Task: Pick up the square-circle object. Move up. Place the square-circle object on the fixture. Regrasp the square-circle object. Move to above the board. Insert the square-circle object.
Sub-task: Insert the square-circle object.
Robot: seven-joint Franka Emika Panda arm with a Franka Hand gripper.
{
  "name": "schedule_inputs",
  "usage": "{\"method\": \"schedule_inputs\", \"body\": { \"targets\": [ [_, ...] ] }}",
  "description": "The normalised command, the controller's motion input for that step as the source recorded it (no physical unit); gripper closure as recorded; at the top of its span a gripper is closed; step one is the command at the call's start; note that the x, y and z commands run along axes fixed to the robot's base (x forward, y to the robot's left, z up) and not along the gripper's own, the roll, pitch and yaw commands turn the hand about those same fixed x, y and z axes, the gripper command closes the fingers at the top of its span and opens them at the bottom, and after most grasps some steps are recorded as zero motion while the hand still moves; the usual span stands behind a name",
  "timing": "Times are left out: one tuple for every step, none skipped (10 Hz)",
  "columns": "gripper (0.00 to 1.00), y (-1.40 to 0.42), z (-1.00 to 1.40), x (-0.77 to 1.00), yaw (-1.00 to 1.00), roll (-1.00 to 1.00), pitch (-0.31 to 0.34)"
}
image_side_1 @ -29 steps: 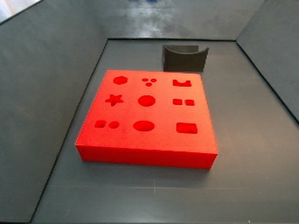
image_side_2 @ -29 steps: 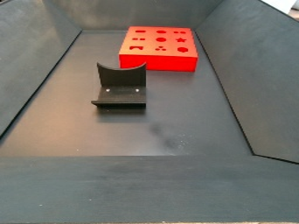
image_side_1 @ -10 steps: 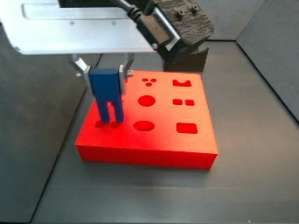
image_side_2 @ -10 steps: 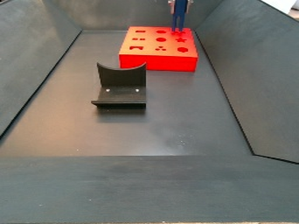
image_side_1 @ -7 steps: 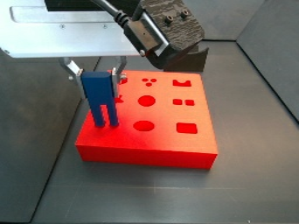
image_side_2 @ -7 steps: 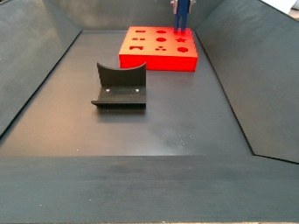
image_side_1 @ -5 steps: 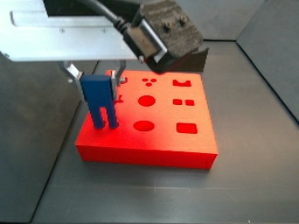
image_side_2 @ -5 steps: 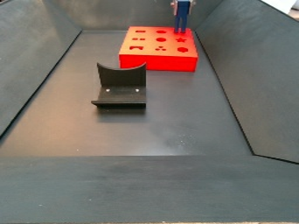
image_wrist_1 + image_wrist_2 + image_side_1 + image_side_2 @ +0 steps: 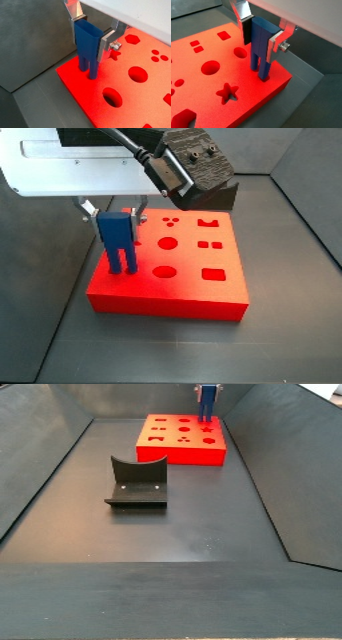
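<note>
The blue square-circle object (image 9: 87, 45) hangs upright with my gripper (image 9: 92, 32) shut on its blocky upper body. Silver fingers (image 9: 275, 42) press both narrow ends in both wrist views. Its two prongs (image 9: 262, 70) point down and meet the red board (image 9: 187, 278) at the pair of small holes near one corner; how deep they go I cannot tell. In a side view the gripper (image 9: 112, 211) stands over the board's left edge. The dark fixture (image 9: 136, 482) stands apart from the board (image 9: 181, 439), with nothing in it. At the frame's top edge, the object (image 9: 209, 399) shows.
The board (image 9: 133, 90) carries star, hexagon, round and square holes. Sloping grey walls (image 9: 40, 454) enclose the grey floor (image 9: 174, 534). The arm's large body partly hides the fixture (image 9: 225, 196) behind the board.
The arm, absent 2.9 s ago, now holds the blue object over the board. Over the last second it shifted slightly.
</note>
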Motion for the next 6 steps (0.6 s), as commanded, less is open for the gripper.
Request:
{"method": "schedule_inputs", "body": {
  "targets": [
    [1.0,0.01,-0.45,-0.15,0.0,-0.08,-0.036],
    [1.0,0.0,-0.48,-0.14,-0.03,-0.11,-0.031],
    [1.0,-0.01,-0.51,-0.03,-0.17,-0.2,-0.063],
    [1.0,-0.01,-0.53,0.0,-0.27,-0.22,-0.067],
    [1.0,0.0,-0.56,0.0,-0.32,-0.22,-0.06],
    [1.0,0.0,-0.56,0.05,-0.35,-0.23,-0.051]
  ]
}}
